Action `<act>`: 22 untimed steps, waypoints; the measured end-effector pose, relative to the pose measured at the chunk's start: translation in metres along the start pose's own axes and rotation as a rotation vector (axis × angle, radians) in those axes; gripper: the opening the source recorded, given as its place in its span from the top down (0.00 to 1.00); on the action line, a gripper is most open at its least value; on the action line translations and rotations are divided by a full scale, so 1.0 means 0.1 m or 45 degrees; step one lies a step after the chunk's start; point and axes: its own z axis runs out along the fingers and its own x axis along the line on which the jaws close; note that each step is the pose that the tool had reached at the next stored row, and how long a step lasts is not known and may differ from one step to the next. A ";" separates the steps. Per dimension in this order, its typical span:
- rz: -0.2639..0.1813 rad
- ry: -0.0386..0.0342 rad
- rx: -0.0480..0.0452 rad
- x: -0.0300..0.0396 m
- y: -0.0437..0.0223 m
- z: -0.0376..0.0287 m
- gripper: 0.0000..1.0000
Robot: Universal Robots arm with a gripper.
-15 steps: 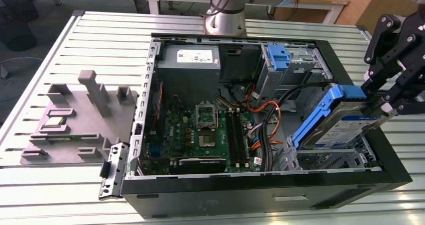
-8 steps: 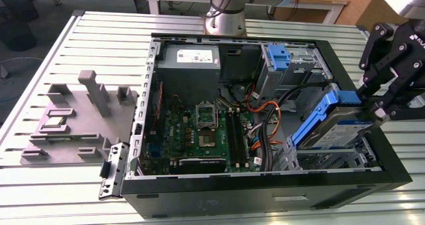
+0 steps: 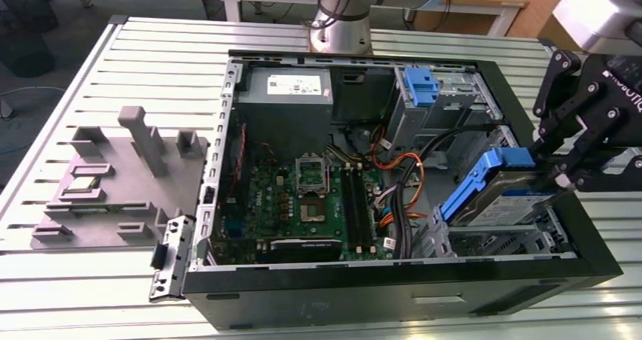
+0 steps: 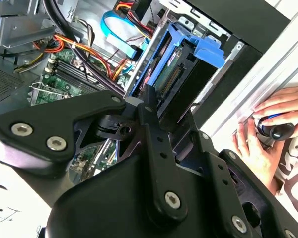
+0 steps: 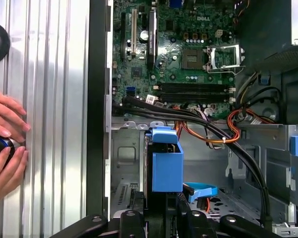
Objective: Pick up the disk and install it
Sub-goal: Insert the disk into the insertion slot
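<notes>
Exterior view: jaws closed on the disk, clamping the blue frame at its upper end. Disk is tilted, its lower end at the drive bay in the near corner of the open computer case, on the exterior view's right. Motherboard lies to the disk's left. Case sits on the slatted bench.

Second wrist view: disk edge-on just past the jaws, connector side showing. A person's hand rests on the bench beside the case.

First wrist view: disk held between the jaws, inside the case wall, near the cable bundle.
</notes>
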 end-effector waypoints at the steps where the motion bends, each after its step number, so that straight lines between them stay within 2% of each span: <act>1: 0.000 -0.0002 0.000 0.001 0.000 0.015 0.65; 7: 0.000 -0.0002 0.000 0.001 -0.001 0.026 0.65; 22: 0.000 0.0015 0.000 0.015 -0.008 0.295 0.65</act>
